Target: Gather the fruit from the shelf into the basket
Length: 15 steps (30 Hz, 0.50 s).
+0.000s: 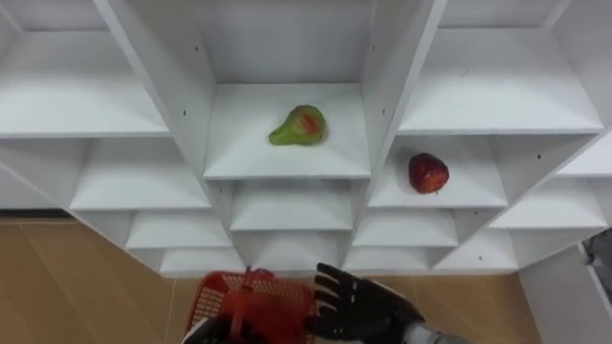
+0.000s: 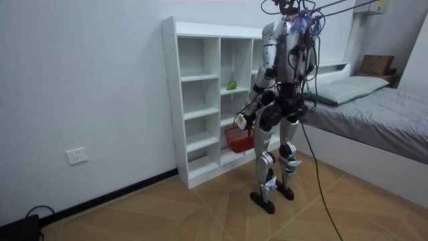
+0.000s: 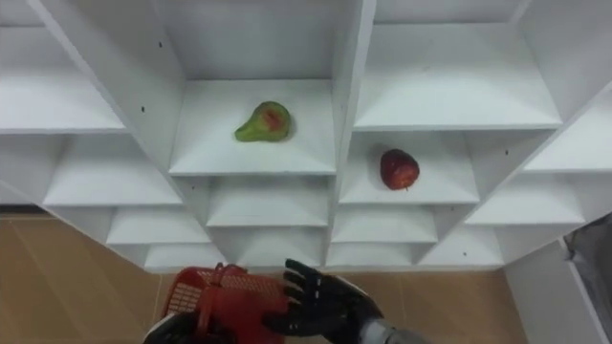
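My right hand (image 1: 361, 308), fingers spread, hovers beside the red plastic basket (image 1: 253, 304) gripped in my left hand (image 2: 241, 121). The green pear (image 1: 298, 126) and round red apple (image 1: 428, 173) lie on white closet shelves (image 1: 287, 161), well beyond both.

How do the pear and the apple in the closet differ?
The pear is green with a red patch; the apple is dark red. The pear is tapered and lies on its side; the apple is round. The pear is in the middle column; the apple sits in the column to its right, on a lower shelf. Both rest alone on white shelves.
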{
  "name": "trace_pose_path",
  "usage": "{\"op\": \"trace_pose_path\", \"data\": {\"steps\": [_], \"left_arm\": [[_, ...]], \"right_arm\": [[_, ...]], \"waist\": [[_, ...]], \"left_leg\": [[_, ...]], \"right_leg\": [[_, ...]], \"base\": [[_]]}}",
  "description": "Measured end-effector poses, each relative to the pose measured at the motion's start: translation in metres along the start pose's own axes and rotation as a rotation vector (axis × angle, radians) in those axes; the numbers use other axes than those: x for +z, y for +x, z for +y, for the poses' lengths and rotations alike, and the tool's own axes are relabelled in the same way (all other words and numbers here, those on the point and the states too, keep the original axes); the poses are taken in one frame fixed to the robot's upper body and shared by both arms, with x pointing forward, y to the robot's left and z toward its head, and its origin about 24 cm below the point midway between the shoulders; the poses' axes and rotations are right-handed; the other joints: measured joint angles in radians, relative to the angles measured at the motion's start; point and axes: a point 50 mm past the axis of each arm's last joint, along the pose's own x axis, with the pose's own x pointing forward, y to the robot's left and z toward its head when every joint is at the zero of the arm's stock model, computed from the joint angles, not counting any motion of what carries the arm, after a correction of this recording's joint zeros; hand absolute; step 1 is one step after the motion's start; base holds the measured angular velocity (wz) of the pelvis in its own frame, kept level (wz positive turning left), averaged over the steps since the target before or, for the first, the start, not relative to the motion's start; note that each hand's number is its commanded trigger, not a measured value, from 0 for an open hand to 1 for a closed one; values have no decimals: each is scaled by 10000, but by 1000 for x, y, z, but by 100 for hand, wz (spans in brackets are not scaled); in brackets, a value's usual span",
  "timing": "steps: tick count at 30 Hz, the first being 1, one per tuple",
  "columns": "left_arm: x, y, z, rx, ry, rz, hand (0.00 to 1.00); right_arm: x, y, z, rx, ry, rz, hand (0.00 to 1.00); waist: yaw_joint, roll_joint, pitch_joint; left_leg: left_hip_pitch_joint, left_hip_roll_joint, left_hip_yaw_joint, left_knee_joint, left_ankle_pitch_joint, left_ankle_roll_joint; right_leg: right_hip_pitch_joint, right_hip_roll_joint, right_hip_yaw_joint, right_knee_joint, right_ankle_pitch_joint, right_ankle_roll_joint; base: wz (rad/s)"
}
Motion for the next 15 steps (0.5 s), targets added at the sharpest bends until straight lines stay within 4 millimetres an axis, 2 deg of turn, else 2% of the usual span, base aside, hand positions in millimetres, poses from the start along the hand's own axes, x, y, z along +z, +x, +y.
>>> {"op": "trace_pose_path", "data": {"steps": [2,4,6,9,11,13,15], "left_arm": [[1,0,1,-1,-16,-57,100],[4,0,1,-14,-16,-187,100],[6,0,-1,-63,-3,-329,100],[6,0,-2,-90,-32,-400,100],[5,-2,-1,-71,-27,-472,100],[5,-3,2,-32,12,-540,100],[5,-4,5,82,-105,-577,100]], "right_arm": [[8,3,10,426,-556,-316,0],[13,3,17,758,-1085,-417,0],[23,1,23,1187,-1757,-619,0],[32,-2,27,1382,-2880,-577,0],[45,-5,32,1540,-4135,-719,0],[57,-8,36,1635,-4751,-1029,0],[66,-9,40,1685,-5104,-1371,0]], "waist": [[68,-177,-97],[240,-290,-118],[310,-364,-14],[478,-399,13],[478,-402,12],[485,-435,8],[526,-494,39]], "left_leg": [[243,-7,-61,-86,-23,-36],[382,19,-70,-91,-42,-68],[546,35,-69,-100,-61,-93],[668,53,-7,-182,-67,-100],[698,48,-7,-200,-68,-101],[726,43,-6,-210,-67,-101],[929,44,10,-294,-64,-102]], "right_leg": [[321,49,-80,-187,14,-16],[446,75,-86,-186,6,-29],[597,92,-79,-188,-9,-50],[632,113,2,-177,-10,-54],[651,110,11,-182,-10,-55],[670,110,15,-182,-9,-56],[855,119,20,-232,-10,-55]], "base": [[7],[0],[-2],[-8],[-2],[0],[0]]}}
